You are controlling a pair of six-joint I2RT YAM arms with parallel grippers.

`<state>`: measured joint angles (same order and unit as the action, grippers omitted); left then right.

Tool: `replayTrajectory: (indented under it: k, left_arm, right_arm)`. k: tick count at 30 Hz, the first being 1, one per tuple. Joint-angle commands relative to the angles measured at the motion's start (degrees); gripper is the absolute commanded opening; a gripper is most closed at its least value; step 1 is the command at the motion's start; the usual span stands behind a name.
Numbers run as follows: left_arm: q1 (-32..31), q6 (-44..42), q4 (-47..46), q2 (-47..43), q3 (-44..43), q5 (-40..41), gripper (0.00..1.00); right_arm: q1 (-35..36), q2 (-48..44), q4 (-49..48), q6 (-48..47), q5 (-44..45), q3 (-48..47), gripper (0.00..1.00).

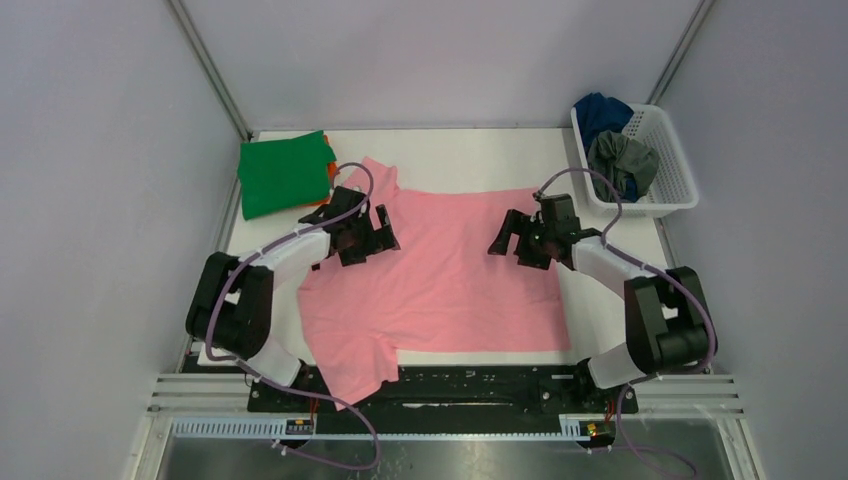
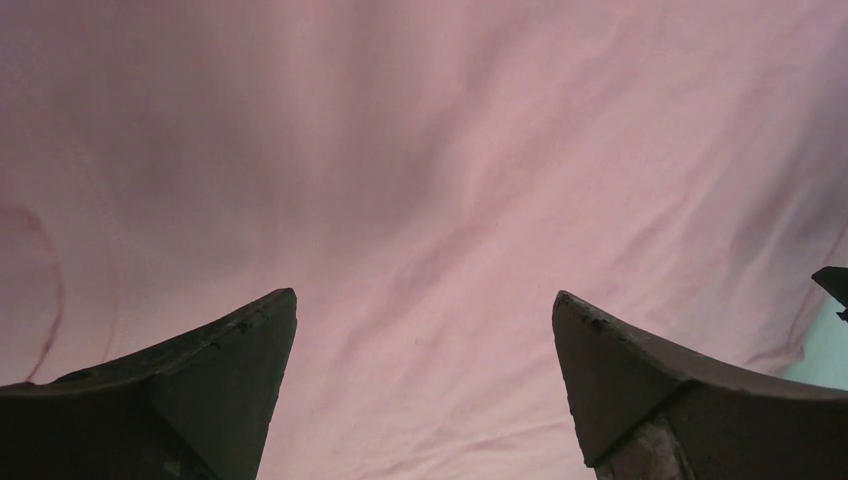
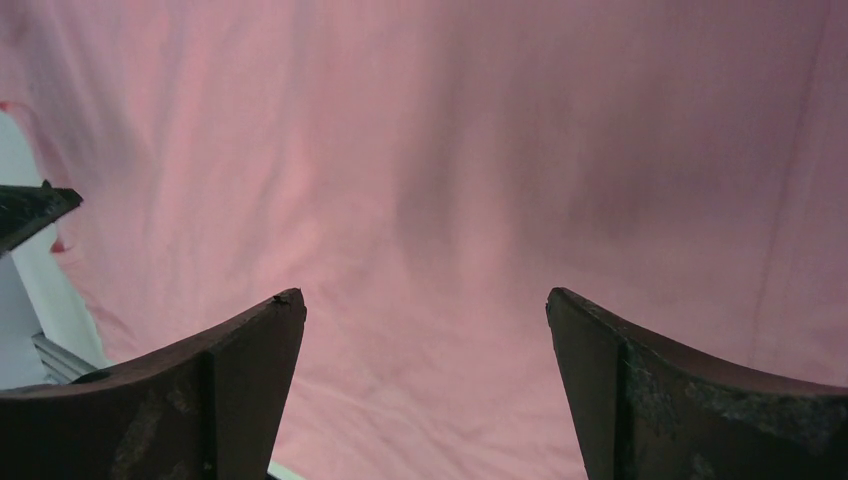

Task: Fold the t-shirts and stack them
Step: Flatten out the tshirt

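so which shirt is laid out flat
The pink t-shirt, spread open in the middle. The green one lies folded at far left; dark blue and grey sit bunched in the basket.

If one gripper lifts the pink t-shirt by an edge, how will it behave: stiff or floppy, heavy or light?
Probably floppy: the pink t-shirt lies flat with soft ripples, so a lifted edge would likely drape and drag the rest. It looks thin, so probably light. Pushed, it would likely bunch up rather than slide whole.
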<state>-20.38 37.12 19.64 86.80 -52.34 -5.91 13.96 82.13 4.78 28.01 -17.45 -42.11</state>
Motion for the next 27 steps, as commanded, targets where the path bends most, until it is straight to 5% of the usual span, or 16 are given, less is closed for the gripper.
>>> replayTrajectory:
  k: [1, 10, 19, 27]
  left_arm:
    - [-0.3, 2.4, -5.2, 8.7, -5.6, -3.6, 0.99]
    - [-0.3, 3.5, -0.1, 27.1, -22.0, -6.5, 0.99]
    - [-0.4, 4.0, 7.7, 40.5, -42.1, -8.6, 0.99]
    - [-0.4, 4.2, 9.3, 35.8, -46.4, -6.9, 0.99]
  right_arm:
    - [0.3, 8.3, -0.2, 1.2, 1.6, -7.0, 0.99]
    - [-3.1, 22.6, 9.5, 1.3, 3.6, -18.7, 1.00]
    - [-8.3, 31.8, 16.3, 3.6, -4.2, -33.5, 1.00]
    - [-9.5, 31.3, 25.6, 2.8, 1.1, -44.9, 0.99]
